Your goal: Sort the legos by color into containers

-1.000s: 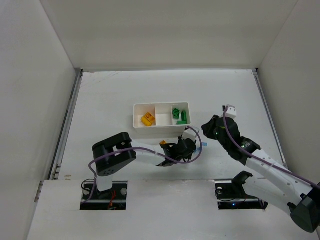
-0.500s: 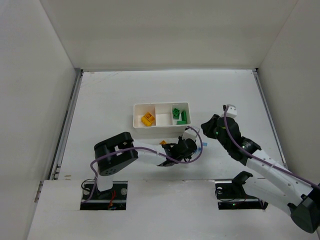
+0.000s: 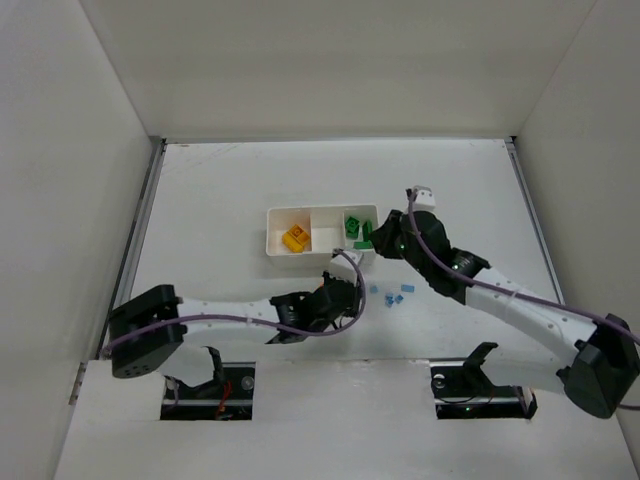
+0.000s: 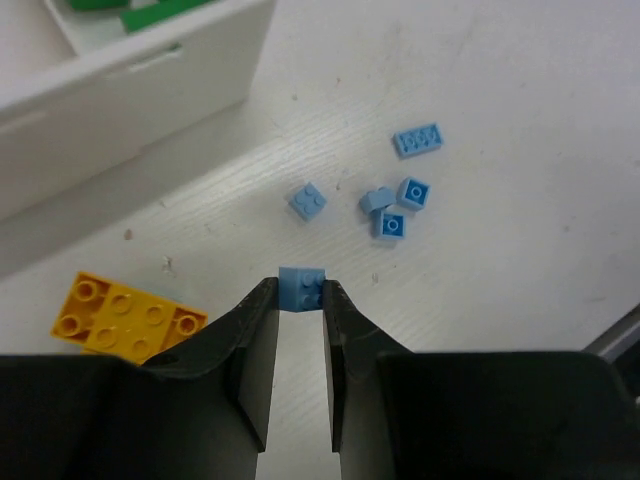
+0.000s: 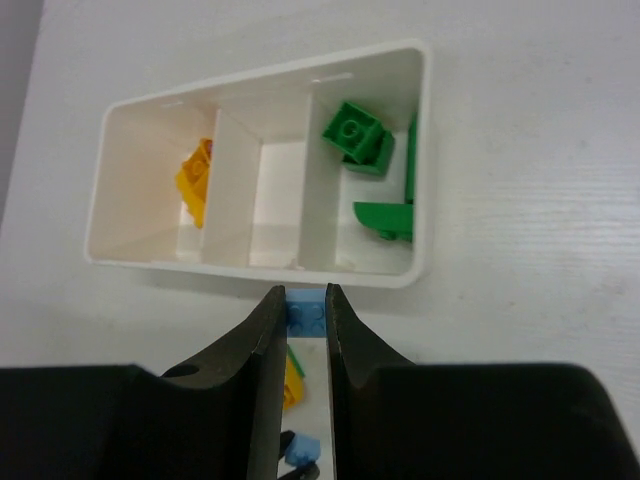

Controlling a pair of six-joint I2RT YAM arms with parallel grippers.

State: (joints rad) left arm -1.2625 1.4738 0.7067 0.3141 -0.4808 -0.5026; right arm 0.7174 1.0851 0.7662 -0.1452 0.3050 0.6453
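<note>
The white tray (image 3: 322, 252) has yellow bricks (image 5: 197, 180) in its left compartment and green bricks (image 5: 360, 137) in its right one; the middle one holds nothing I can see. My left gripper (image 4: 301, 291) is shut on a pale blue brick (image 4: 302, 284) just above the table, near the tray's front wall (image 4: 150, 85). My right gripper (image 5: 305, 300) is shut on another pale blue brick (image 5: 306, 311), held above the tray's near wall (image 5: 250, 272). Several loose pale blue bricks (image 4: 391, 225) lie ahead of the left gripper. A yellow brick (image 4: 125, 318) lies to its left.
In the top view the left gripper (image 3: 338, 284) and right gripper (image 3: 374, 241) are close together at the tray's front right corner. Loose blue bricks (image 3: 391, 300) lie right of the left gripper. White walls enclose the table on three sides.
My right gripper has moved up and left to the tray's front right corner. My left arm has swung its elbow left, and its gripper has shifted left. The loose blue bricks now show.
</note>
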